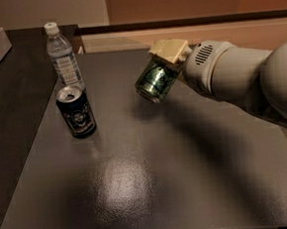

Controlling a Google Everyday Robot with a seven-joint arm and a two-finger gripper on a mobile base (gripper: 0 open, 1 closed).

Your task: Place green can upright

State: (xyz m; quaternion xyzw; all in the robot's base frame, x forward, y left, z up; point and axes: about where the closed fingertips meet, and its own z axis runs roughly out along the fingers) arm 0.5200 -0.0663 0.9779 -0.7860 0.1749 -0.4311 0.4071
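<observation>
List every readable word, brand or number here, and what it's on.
None can be read.
water bottle label: print blurred.
dark can: round pale emblem, lettering illegible.
green can, held above the table in the gripper: pattern only, no legible text.

The gripper (160, 68), over the bench's (188, 182) far half, covers the green can's (153, 82) upper end, one finger hidden behind it, and the arm (239, 74) leaves the right edge.

1. A cream, blocky gripper (163, 60) sat against the top of the shiny dark green drink can (153, 82).
2. Right of the can, a rounded pale-grey wrist housing (212, 71) bore small dark vent slots (204, 53).
3. Farther right, a thick, smooth pale-grey arm segment (280, 81) bulged.
</observation>
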